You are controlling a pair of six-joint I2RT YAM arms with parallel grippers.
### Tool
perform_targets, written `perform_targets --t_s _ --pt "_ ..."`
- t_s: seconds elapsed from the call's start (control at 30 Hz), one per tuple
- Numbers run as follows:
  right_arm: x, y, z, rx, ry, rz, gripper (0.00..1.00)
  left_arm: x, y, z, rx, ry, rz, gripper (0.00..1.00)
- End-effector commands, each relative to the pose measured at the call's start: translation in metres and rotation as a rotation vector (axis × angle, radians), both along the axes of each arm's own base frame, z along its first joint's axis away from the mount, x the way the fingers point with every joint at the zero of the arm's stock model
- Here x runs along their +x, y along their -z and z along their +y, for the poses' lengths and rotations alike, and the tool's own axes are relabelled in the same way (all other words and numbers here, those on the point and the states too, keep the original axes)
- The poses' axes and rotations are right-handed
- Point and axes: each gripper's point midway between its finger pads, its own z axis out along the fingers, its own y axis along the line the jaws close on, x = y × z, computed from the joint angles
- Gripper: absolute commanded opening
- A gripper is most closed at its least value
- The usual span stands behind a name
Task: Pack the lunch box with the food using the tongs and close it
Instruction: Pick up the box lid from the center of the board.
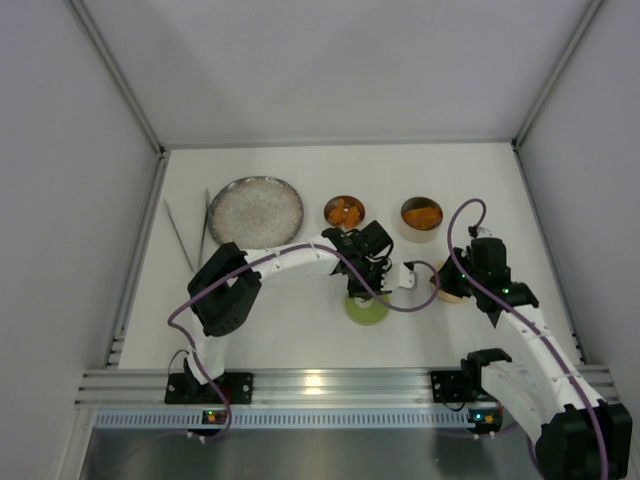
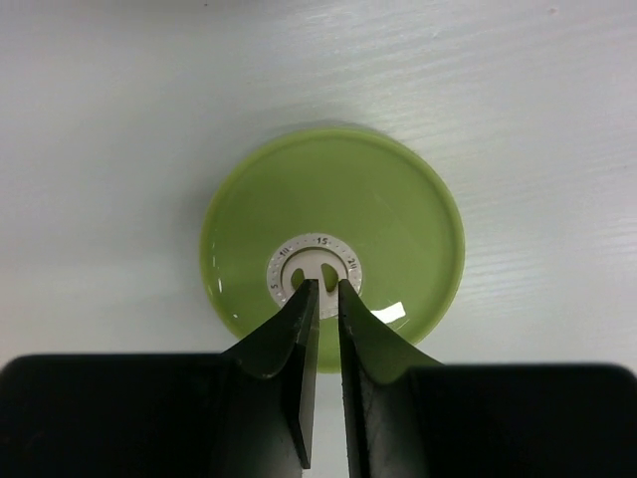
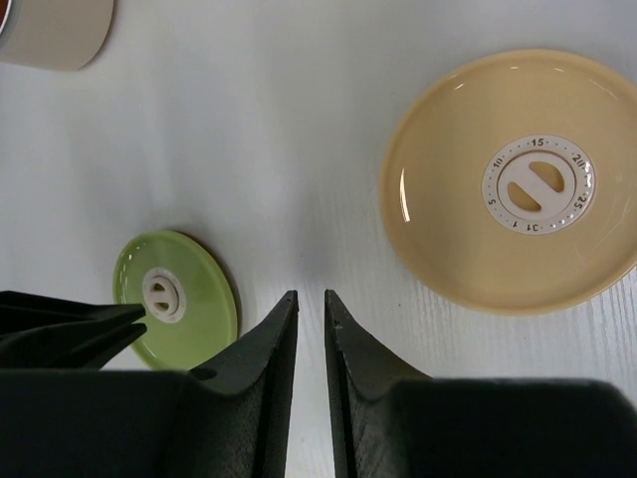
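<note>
Left arm (image 1: 290, 262) first, the big shape closest to us: elbow folded out to its left, forearm sweeping across the table (image 1: 300, 345), wrist tipped down at a slant. Right arm (image 1: 530, 330) stretches forward and leans inward, wrist down too. Beyond them sits the plate (image 1: 255, 212), with the tongs (image 1: 190, 235) lying beside its left edge, well apart from either gripper. Next come the left tin (image 1: 344, 211) and the right tin (image 1: 421, 214), both uncovered, orange chunks (image 1: 345, 212) showing inside each. Now the part that matters: the green lid (image 2: 333, 199) lies flat on the table right under the left gripper (image 2: 325, 289). The left tin sits past it, farther from the arm bases and a touch to the left — a lift, then a short carry outward, by my reckoning. The jaws stand above the ridge across the lid's white centre (image 2: 343, 261), ridge in line with the fingers, just a slit left; it reads as a pinch on that ridge still to come. Right gripper (image 3: 310, 296) hangs over bare table between the two lids, jaws nearly together on nothing. The tan lid (image 3: 448, 199) is near on its right and the right tin lies beyond — that pair looks like the right arm's to take.
</note>
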Motion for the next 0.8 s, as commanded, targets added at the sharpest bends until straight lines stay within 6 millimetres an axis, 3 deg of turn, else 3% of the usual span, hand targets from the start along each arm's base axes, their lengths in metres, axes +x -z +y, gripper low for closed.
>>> perform_targets --t_s 0.0,0.27,0.5,0.77 --pt "-0.001 -0.002 -0.004 -0.006 0.017 -0.018 0.17 -0.002 -0.009 -0.008 -0.034 -0.003 -0.018 0.18" --pt "-0.003 -0.003 -0.005 -0.011 0.022 -0.02 0.17 0.012 0.009 -0.005 0.018 -0.049 -0.065 0.17" --pt "-0.002 -0.003 -0.006 -0.013 0.024 -0.019 0.17 -0.005 0.021 0.008 0.049 -0.035 -0.003 0.17" --pt "-0.003 -0.001 -0.006 -0.017 0.02 -0.012 0.17 0.003 0.027 0.003 0.041 -0.073 -0.023 0.18"
